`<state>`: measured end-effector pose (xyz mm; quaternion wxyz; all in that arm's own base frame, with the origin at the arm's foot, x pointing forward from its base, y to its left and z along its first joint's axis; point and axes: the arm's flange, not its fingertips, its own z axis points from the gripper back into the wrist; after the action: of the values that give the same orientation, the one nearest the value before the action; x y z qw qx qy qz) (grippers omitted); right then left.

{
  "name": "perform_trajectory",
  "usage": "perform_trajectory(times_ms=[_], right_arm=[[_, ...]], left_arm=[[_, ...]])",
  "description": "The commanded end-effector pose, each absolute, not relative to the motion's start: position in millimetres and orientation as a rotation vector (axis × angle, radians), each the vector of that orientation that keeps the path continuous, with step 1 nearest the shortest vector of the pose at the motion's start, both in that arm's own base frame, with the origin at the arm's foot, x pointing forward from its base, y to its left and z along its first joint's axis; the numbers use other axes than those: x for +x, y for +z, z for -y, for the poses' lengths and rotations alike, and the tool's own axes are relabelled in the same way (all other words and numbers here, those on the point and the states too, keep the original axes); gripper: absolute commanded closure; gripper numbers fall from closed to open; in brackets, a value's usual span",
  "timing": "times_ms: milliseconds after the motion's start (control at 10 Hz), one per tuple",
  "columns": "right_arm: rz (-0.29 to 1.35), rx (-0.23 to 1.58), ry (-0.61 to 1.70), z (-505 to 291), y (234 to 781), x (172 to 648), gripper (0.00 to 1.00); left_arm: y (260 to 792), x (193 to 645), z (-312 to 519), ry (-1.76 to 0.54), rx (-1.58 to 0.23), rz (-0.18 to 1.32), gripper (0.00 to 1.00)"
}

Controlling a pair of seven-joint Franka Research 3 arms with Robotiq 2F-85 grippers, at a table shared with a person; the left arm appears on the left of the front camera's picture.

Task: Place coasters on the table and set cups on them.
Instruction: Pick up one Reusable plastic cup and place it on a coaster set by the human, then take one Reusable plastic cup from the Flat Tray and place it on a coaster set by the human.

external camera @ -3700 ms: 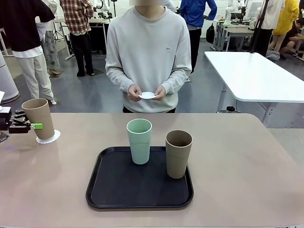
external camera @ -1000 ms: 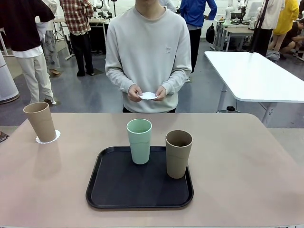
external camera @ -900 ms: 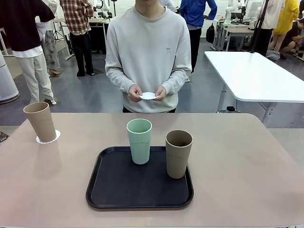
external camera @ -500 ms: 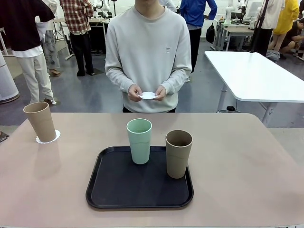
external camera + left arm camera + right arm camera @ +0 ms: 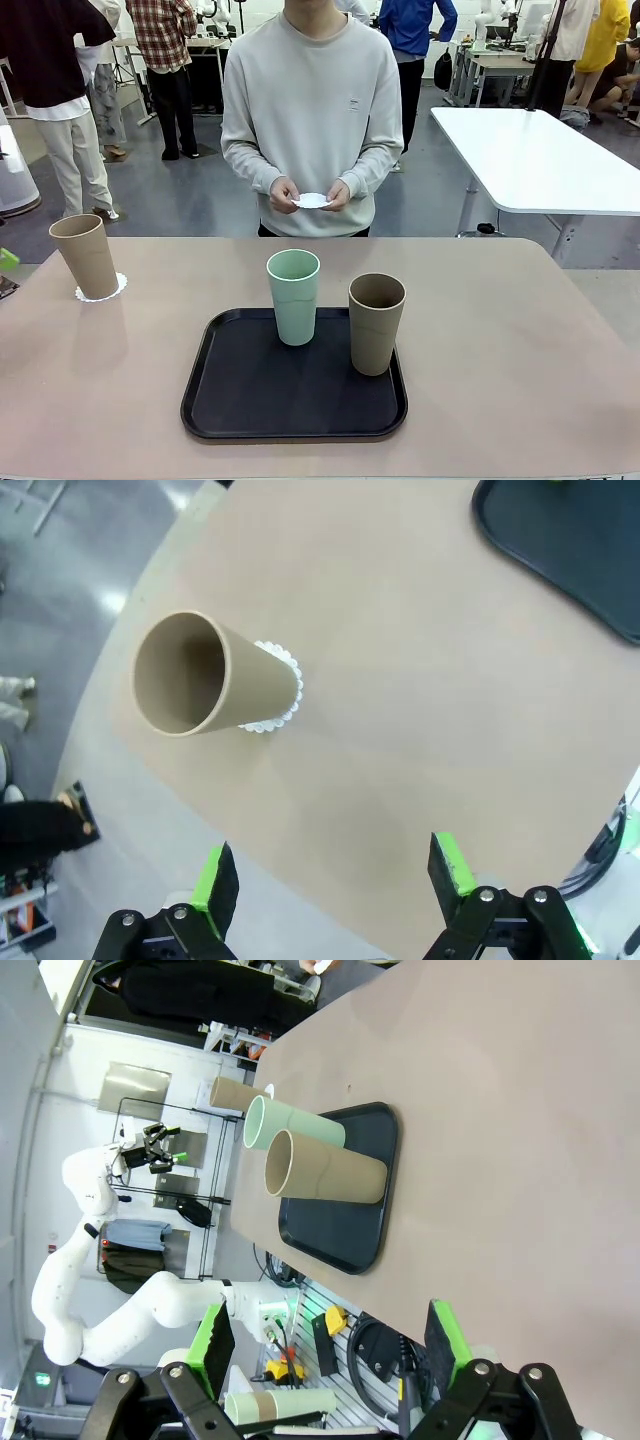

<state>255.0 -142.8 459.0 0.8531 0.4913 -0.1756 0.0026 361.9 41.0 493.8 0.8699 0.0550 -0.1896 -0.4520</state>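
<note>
Tan table (image 5: 520, 360), black tray (image 5: 260, 392), apparently lacy coaster (image 5: 122, 285)

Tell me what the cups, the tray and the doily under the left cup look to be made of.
The left cup, green cup and right cup: matte, no shine; likely plastic or fibre composite, unclear which. The tray: black, faint sheen, moulded rim; probably plastic. The doily: thin white paper, judging by its lacy scalloped edge.

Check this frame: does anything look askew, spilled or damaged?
Only a small thing: the tan cup at the table's left end sits off-centre on its doily, which pokes out more toward the tray. The green cup and second tan cup stand upright on the tray; nothing spilled.
</note>
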Motion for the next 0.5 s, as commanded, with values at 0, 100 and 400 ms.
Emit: perform_trajectory(times_ms=[0, 100, 400], right_arm=[[0.375, 1.051, 0.014, 142.5, 458.7, 255.9, 0.00], [0.375, 1.051, 0.014, 142.5, 458.7, 255.9, 0.00], [0.375, 1.051, 0.014, 142.5, 458.7, 255.9, 0.00]], left_arm=[[484.3, 371.9, -23.7, -0.909, 0.141, 0.303, 0.00], [484.0, 372.6, -21.0, -0.924, 0.141, 0.306, 0.00], [482.6, 368.3, -20.7, -0.925, 0.143, 0.331, 0.00]])
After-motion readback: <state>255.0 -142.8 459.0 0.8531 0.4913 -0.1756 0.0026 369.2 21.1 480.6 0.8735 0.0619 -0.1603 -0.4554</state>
